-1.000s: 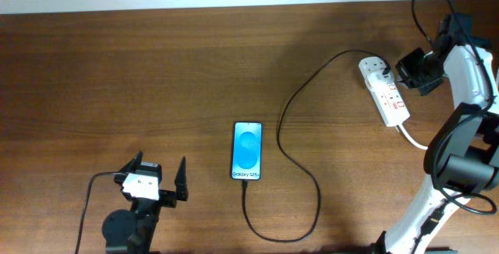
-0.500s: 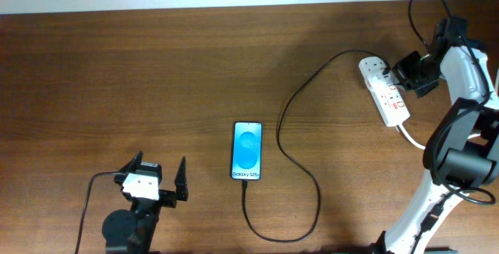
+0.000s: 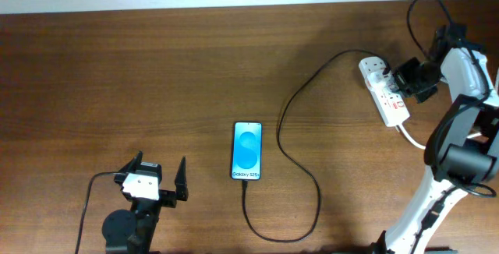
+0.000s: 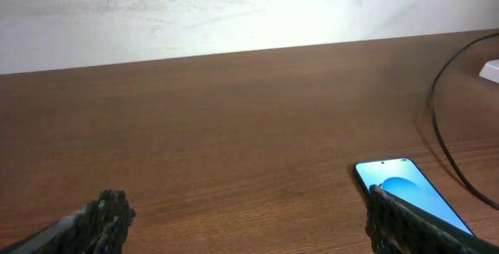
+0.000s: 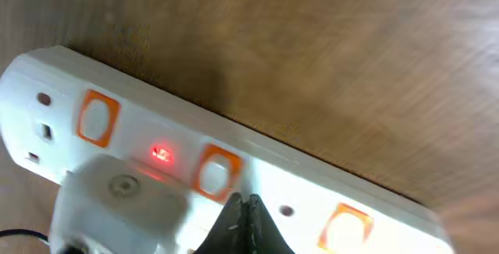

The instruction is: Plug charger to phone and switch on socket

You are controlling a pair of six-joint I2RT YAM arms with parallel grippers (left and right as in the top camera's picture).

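Observation:
The phone (image 3: 247, 150) lies screen up at the table's middle, blue screen lit, and shows at the lower right of the left wrist view (image 4: 401, 188). The charger cable (image 3: 287, 121) runs from the phone's near end in a loop up to a plug in the white socket strip (image 3: 384, 89) at the far right. My right gripper (image 3: 403, 77) is shut, its tips (image 5: 248, 221) right over the strip (image 5: 234, 145) beside an orange switch; a red light glows. My left gripper (image 3: 160, 178) is open and empty, left of the phone.
The strip's thick white cord (image 3: 413, 139) runs off toward the right arm's base. A white wall (image 4: 234, 8) stands behind the table's far edge.
My right gripper has come down slightly toward the socket strip. The left arm, phone and cable have not moved.

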